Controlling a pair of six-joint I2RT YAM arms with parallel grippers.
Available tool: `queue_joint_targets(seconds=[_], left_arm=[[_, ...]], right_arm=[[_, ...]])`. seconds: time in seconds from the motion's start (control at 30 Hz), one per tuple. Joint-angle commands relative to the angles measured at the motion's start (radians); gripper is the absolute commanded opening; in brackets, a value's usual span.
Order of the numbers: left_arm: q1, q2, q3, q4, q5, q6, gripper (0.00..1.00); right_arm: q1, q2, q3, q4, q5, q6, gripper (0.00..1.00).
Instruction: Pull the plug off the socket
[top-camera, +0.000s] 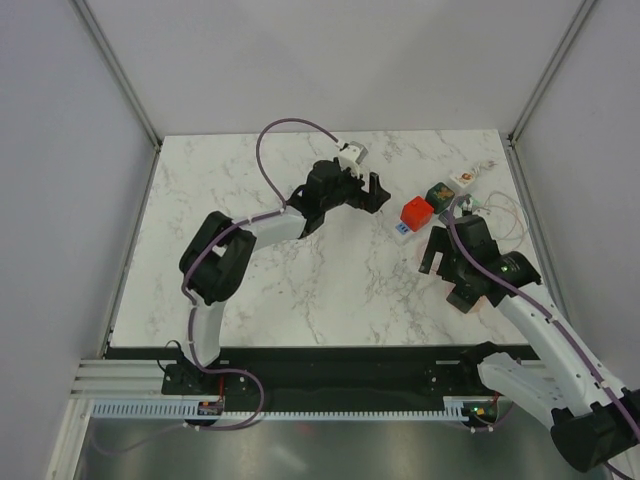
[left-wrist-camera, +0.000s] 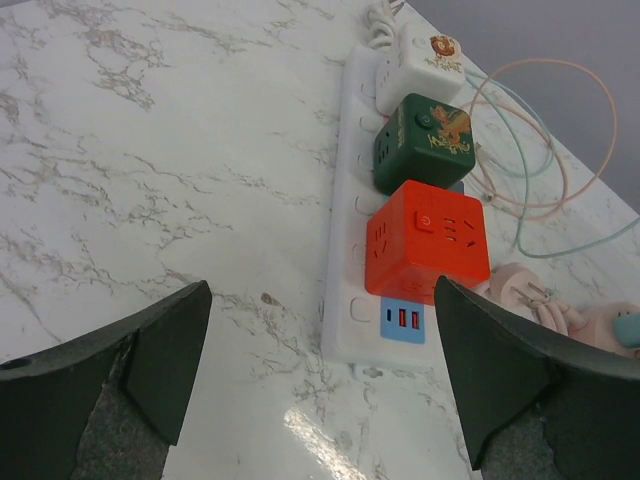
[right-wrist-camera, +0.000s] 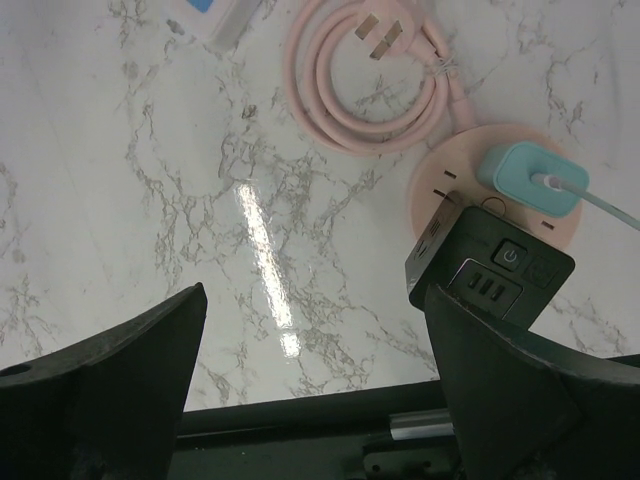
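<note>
The socket, a long white power strip, lies at the table's right back, with a blue USB label at its near end. It also shows in the top view. On it stand a red cube plug, a green cube plug and a white cube plug; the red one also shows in the top view. My left gripper is open and empty, just short of the strip's near end and left of the red cube. My right gripper is open and empty, near the strip.
A coiled pink cable with a loose plug, a round pink socket bearing a teal plug and a black cube adapter lie beside my right gripper. Thin pink and teal cables loop right of the strip. The table's dark front edge is close.
</note>
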Motion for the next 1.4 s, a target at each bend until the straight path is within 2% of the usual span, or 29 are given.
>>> queue_joint_targets(seconds=[0.0, 0.1, 0.13, 0.27, 0.43, 0.6, 0.8, 1.13, 1.37], left_arm=[[0.012, 0.036, 0.044, 0.087, 0.115, 0.069, 1.0], [0.002, 0.093, 0.122, 0.012, 0.209, 0.093, 1.0], [-0.003, 0.105, 0.166, -0.059, 0.214, 0.127, 1.0], [-0.014, 0.191, 0.303, -0.236, 0.296, 0.174, 0.89], [-0.053, 0.2, 0.332, -0.334, 0.222, 0.253, 0.94], [-0.106, 0.243, 0.392, -0.506, 0.126, 0.365, 0.95], [-0.124, 0.336, 0.535, -0.652, 0.057, 0.377, 0.95], [-0.143, 0.415, 0.661, -0.738, -0.033, 0.368, 0.89], [-0.161, 0.418, 0.67, -0.778, -0.043, 0.379, 0.88]], right_arm=[[-0.003, 0.029, 0.06, -0.007, 0.057, 0.002, 0.98], [-0.003, 0.047, 0.07, -0.007, 0.071, -0.003, 0.98], [-0.003, 0.049, 0.072, -0.009, 0.071, -0.003, 0.98], [-0.003, 0.026, 0.064, -0.009, 0.082, 0.003, 0.98], [-0.003, -0.028, 0.026, -0.013, 0.091, 0.015, 0.98], [-0.003, -0.085, 0.024, -0.024, 0.076, 0.037, 0.98], [-0.004, -0.142, 0.034, -0.03, 0.053, 0.057, 0.98], [-0.003, -0.143, 0.037, -0.033, 0.071, 0.051, 0.98], [-0.003, -0.135, 0.047, -0.032, 0.082, 0.043, 0.98]])
